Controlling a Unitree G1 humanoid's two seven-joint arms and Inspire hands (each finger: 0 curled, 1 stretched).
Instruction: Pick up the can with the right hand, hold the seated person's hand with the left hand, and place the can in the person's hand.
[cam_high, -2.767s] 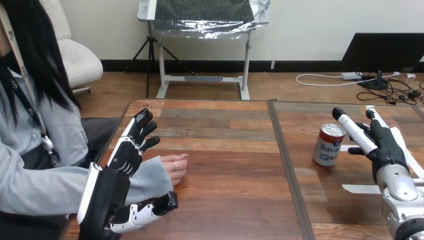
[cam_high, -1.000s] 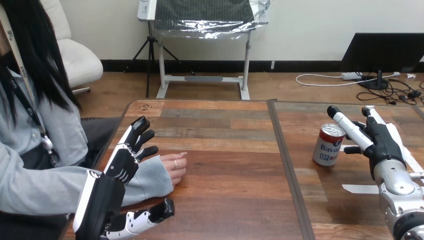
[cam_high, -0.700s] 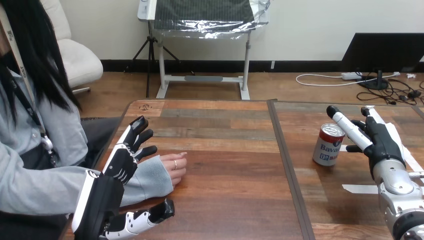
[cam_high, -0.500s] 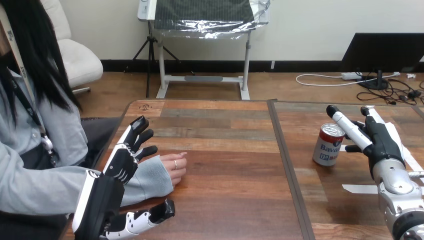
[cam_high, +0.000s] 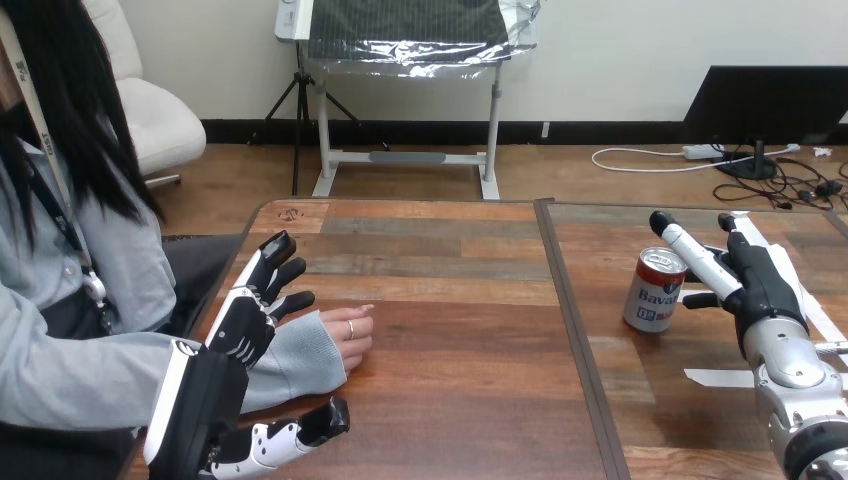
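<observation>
A red, white and blue can (cam_high: 655, 290) stands upright on the right half of the table. My right hand (cam_high: 752, 282) is open just to the right of it, fingers straight behind the can's top and thumb toward its side; whether they touch it I cannot tell. The person's hand (cam_high: 349, 337) rests on the table at the left, with a grey sleeve over the wrist. My left hand (cam_high: 240, 330) is open around that wrist: its fingers stretch over the sleeve and its thumb (cam_high: 310, 425) lies on the near side, apart from it.
A dark seam (cam_high: 570, 330) runs down the wooden table between its two halves. White tape strips (cam_high: 722, 378) lie on the table near my right forearm. The person sits at the left edge, forearm along the table's left side.
My left hand drew back toward me and sank closer to the sleeve. My right hand crept left, closer to the can. The can shifted slightly left, and the person's hand stayed put.
</observation>
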